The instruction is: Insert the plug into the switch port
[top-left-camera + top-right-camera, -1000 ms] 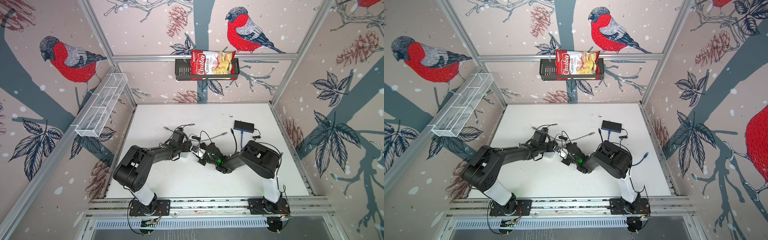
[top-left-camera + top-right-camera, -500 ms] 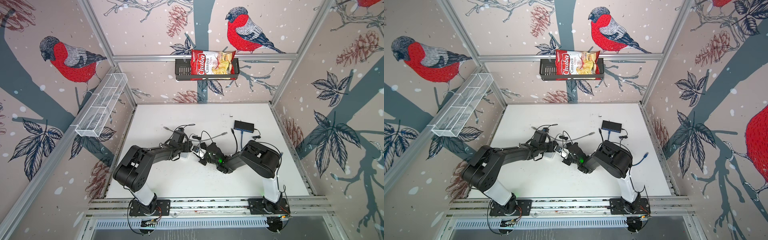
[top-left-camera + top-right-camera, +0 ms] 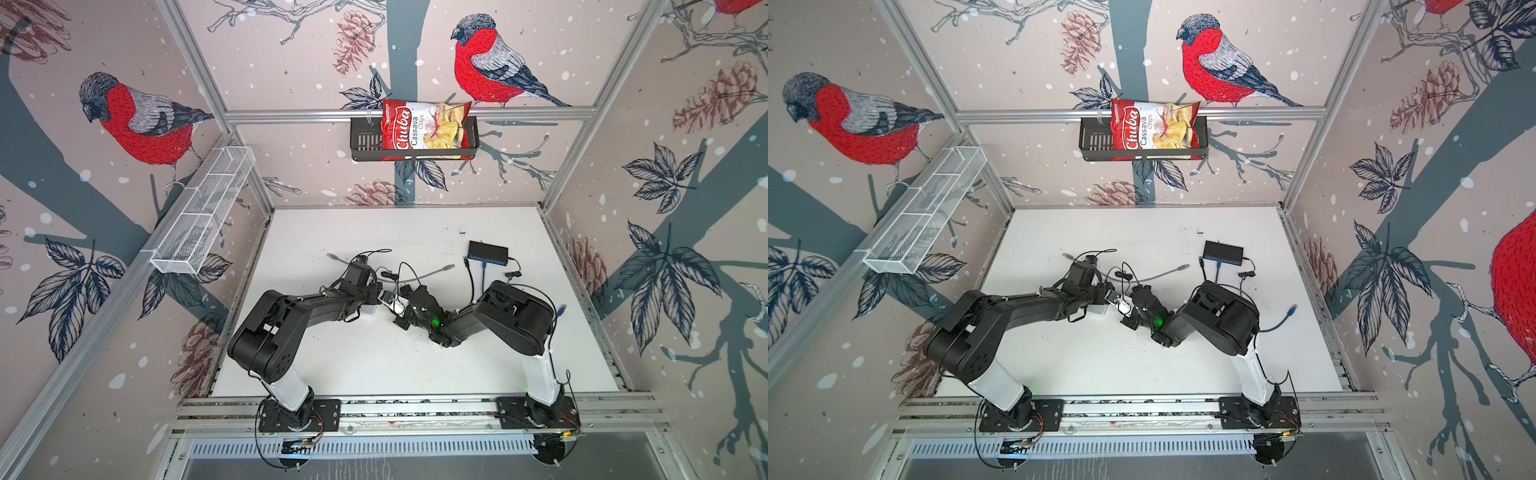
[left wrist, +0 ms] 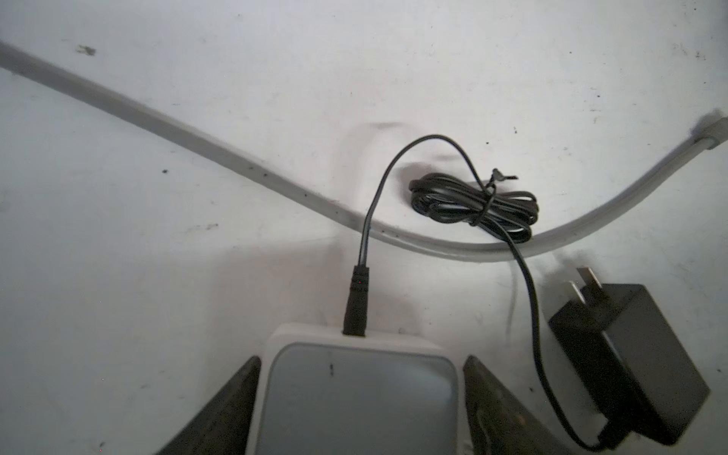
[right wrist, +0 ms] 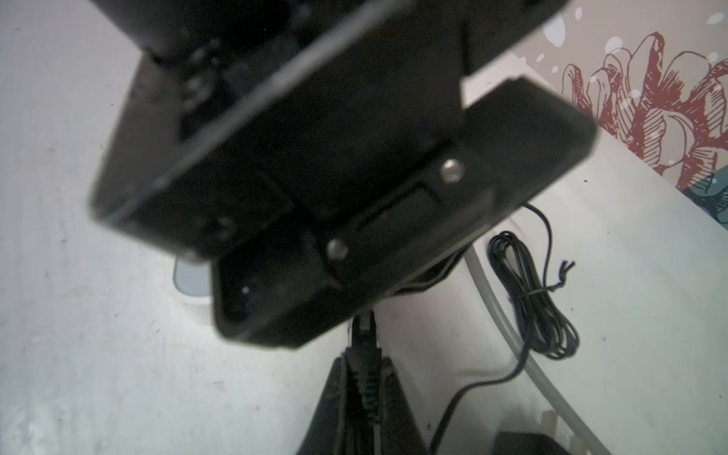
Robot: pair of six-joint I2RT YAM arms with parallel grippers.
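Observation:
The switch (image 4: 354,394), a small white box with a grey top, sits between the fingers (image 4: 236,398) of my left gripper (image 4: 360,366), which is shut on its sides. A black power lead (image 4: 354,303) is plugged into its far edge. In both top views the switch (image 3: 394,306) (image 3: 1124,308) lies mid-table where the two grippers meet. My right gripper (image 5: 364,360) (image 3: 403,309) is shut on the black ribbed plug (image 5: 364,335). The plug's tip points past the switch's white corner (image 5: 189,287), and the left gripper's body hides what is ahead of it.
A black power adapter (image 4: 638,354), a tied black cable coil (image 4: 472,205) and a grey cable (image 3: 424,274) lie around the switch. A black hub (image 3: 488,252) with blue cables sits at the back right. A blue cable end (image 3: 561,309) lies by the right wall.

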